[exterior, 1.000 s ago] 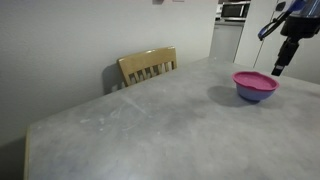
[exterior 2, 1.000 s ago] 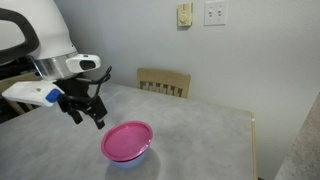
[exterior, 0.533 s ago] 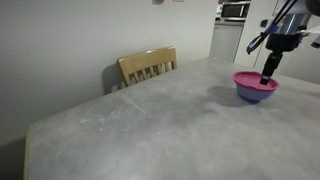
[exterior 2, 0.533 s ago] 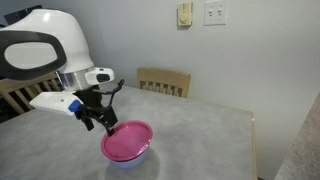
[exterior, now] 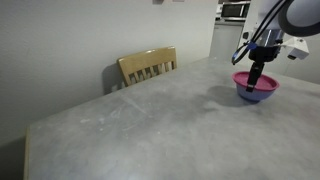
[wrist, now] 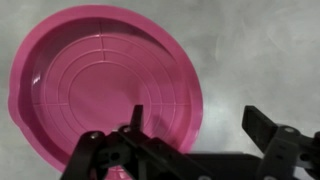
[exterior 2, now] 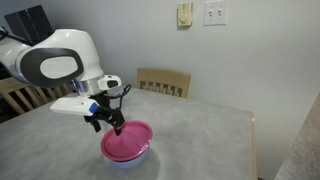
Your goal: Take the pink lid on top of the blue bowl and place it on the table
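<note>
The pink lid (wrist: 100, 80) lies flat on top of the blue bowl (exterior: 256, 96), which stands on the grey table (exterior: 150, 120). The lid also shows in both exterior views (exterior: 255, 80) (exterior 2: 127, 142), with the bowl (exterior 2: 128, 160) peeking out under it. My gripper (wrist: 195, 120) is open, just above the lid's edge. One finger is over the lid and the other is over the bare table beside it. In the exterior views the gripper (exterior: 257, 84) (exterior 2: 116, 125) hangs close over the lid's rim.
A wooden chair (exterior: 148, 66) (exterior 2: 163, 81) stands at the table's edge by the wall. The table's edges run close to the bowl in an exterior view (exterior 2: 250, 150).
The arm has moved in over the bowl and come down. The gripper went from beside and above the bowl to just over the lid's rim. The lid and bowl have not moved.
</note>
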Tool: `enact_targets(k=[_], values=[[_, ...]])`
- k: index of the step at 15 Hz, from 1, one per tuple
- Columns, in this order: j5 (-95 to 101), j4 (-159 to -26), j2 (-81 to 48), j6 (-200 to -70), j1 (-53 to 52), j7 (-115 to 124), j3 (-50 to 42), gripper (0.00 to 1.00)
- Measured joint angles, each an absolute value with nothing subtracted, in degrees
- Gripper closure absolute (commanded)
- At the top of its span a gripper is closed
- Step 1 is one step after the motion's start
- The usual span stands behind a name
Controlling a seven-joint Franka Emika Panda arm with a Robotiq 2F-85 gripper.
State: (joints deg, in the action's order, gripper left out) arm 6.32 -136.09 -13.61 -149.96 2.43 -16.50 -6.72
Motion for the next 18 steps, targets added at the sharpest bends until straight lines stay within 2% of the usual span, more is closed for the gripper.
enact_targets(k=[2, 3, 4, 8, 14, 16, 18], values=[[7.5, -135.1, -14.8, -150.6, 2.5, -16.5, -6.7, 0.03], [7.8, -134.7, -15.2, -150.8, 2.5, -16.5, -6.7, 0.18], [8.1, -134.3, -15.6, -151.0, 2.6, -16.5, -6.7, 0.28], [8.5, -133.9, -16.2, -151.8, 3.1, -16.7, -6.7, 0.53], [8.5, -133.9, -16.2, -153.2, 4.5, -16.9, -6.7, 0.97], [8.5, -133.9, -16.2, -153.4, 4.9, -17.0, -6.7, 1.0], [8.5, -133.8, -16.1, -153.6, 5.0, -17.0, -6.7, 0.97]])
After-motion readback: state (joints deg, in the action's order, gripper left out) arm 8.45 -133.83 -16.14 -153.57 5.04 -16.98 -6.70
